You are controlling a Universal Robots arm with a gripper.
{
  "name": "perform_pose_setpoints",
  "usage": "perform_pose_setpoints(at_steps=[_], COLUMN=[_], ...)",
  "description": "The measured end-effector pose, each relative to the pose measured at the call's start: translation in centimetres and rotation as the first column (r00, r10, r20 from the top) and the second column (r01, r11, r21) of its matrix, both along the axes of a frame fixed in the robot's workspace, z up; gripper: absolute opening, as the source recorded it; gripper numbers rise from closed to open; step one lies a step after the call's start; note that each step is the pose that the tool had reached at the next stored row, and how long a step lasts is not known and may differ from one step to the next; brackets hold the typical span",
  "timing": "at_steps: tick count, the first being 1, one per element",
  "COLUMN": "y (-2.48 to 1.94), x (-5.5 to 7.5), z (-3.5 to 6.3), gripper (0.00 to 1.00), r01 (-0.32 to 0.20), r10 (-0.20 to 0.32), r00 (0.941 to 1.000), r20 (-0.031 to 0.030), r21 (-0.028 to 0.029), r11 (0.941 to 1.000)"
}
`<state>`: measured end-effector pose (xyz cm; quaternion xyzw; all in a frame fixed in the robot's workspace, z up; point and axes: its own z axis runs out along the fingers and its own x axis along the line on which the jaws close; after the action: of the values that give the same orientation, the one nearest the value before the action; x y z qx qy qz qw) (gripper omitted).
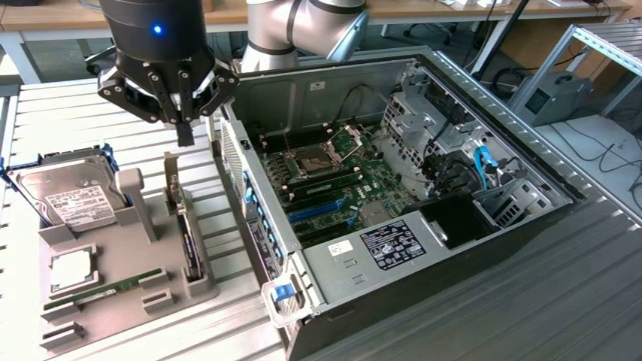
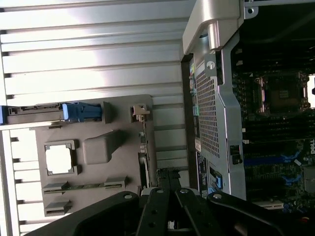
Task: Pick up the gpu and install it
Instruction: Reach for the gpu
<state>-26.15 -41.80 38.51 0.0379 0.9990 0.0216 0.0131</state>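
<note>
My black gripper [image 1: 185, 139] is pressed together, empty. The thin, black, silver-bracketed gpu [image 1: 189, 239] stands on edge just beneath it, not touching.

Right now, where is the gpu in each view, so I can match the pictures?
Exterior view: the gpu stands on edge in the grey tray, on the exterior view's left, below the gripper.
Wrist view: the gpu lies edge-on along the tray side nearest the case, by the fingers.
Shared landmark: the square chip in the tray.

Jaws closed above gpu [image 1: 189, 241] — upright in fixture [image 1: 110, 256].
</note>
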Motion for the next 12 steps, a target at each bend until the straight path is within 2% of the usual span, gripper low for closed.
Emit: perform_pose_setpoints(at_steps=[12], y=[-0.50], x=[0.00], z=[-0.01], gripper=[0.11], r01=[0.000], r10=[0.000], r00=[1.0000], r20=[0.0000], r21=[0.0000], r11=[1.0000])
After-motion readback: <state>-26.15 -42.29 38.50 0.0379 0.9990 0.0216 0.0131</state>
